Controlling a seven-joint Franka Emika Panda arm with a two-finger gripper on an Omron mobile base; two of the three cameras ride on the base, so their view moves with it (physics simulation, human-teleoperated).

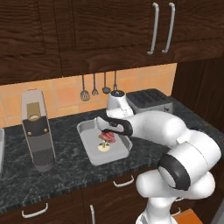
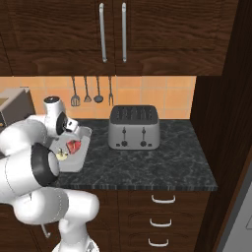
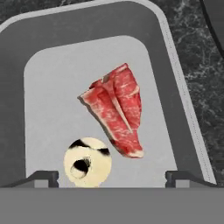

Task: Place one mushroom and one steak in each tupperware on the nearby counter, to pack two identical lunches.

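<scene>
A flat slab of raw red-pink steak w/ pale marbling (image 3: 117, 109) lies on the floor of a shallow light-grey rectangular tupperware (image 3: 17, 57), just beside a small pale-tan mushroom (image 3: 87, 162) lying tipped over, its dark-spotted underside facing the hand camera; the two sit close, edges nearly touching. Above them hangs the white arm's two-finger gripper (image 3: 112, 177), its dark tips spread wide to either side of the food, pinching nothing. From the left base view the tupperware (image 1: 89, 151) rests on the dark marbled stone worktop (image 1: 26, 183), btwn a tall silver-grey coffee machine (image 1: 37, 131) at left and a silver four-slot toaster (image 1: 148, 101) at rear right. Metal utensils (image 1: 94, 89) hang on the orange-tiled wall behind, under dark wood cabinets (image 1: 87, 35) w/ silver handles.
</scene>
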